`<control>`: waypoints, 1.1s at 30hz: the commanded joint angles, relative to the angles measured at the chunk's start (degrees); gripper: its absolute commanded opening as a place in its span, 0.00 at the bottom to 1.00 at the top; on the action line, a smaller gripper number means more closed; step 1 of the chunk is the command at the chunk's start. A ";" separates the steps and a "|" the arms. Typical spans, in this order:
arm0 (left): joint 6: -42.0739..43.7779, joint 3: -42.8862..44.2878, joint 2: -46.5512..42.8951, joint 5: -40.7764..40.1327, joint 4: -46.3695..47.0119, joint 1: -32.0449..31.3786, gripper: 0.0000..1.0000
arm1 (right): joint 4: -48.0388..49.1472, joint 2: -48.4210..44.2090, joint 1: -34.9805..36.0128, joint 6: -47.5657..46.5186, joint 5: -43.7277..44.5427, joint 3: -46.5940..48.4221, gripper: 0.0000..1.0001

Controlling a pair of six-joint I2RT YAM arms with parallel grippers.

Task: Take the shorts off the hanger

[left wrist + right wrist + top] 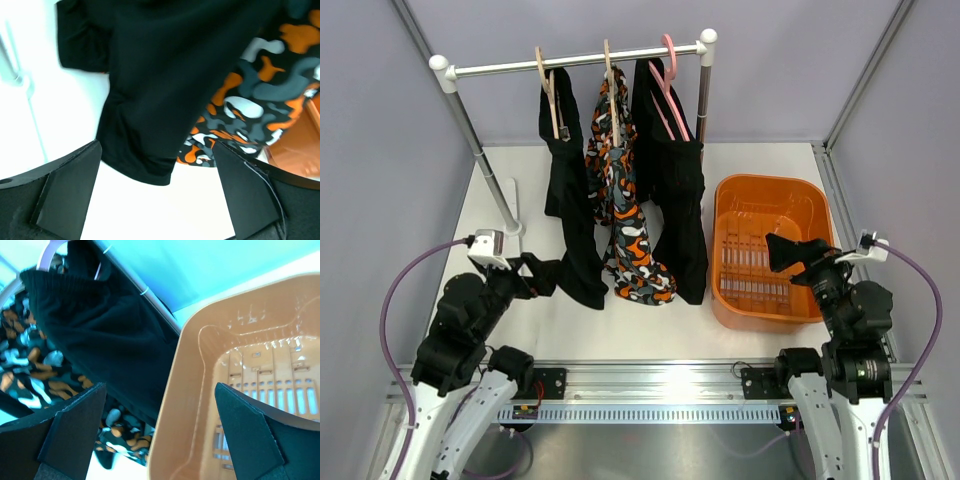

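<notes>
Our left gripper (548, 274) gapes at the hem of a plain black pair (565, 195), first of three soft cloth shorts we count on the white rail (510, 66), then a blotchy orange-grey pair (625, 220), a second black pair (675, 190), and one slotted orange plastic basket (765, 183) under our spread-fingered right gripper (776, 252)

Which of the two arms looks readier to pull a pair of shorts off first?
The left. The left hand, open, sits right by the hem of the left black shorts, while the right hand, also open, is over the orange basket, away from the clothes.
</notes>
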 commanded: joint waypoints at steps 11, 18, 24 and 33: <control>-4.42 -0.38 -0.92 -6.79 0.98 -0.36 0.99 | 1.58 5.80 -0.77 4.39 -3.26 4.91 0.99; -4.42 -0.38 -1.10 -6.70 0.98 -0.36 0.99 | 0.96 8.79 -0.77 2.46 -4.14 8.68 0.99; -4.33 -0.47 -1.01 -6.70 1.07 -0.36 0.99 | 2.62 18.17 -0.85 1.84 -7.91 18.24 0.99; -4.42 -0.38 -0.66 -7.05 0.89 -0.36 0.99 | 1.84 39.16 7.91 -2.63 -7.76 41.07 0.97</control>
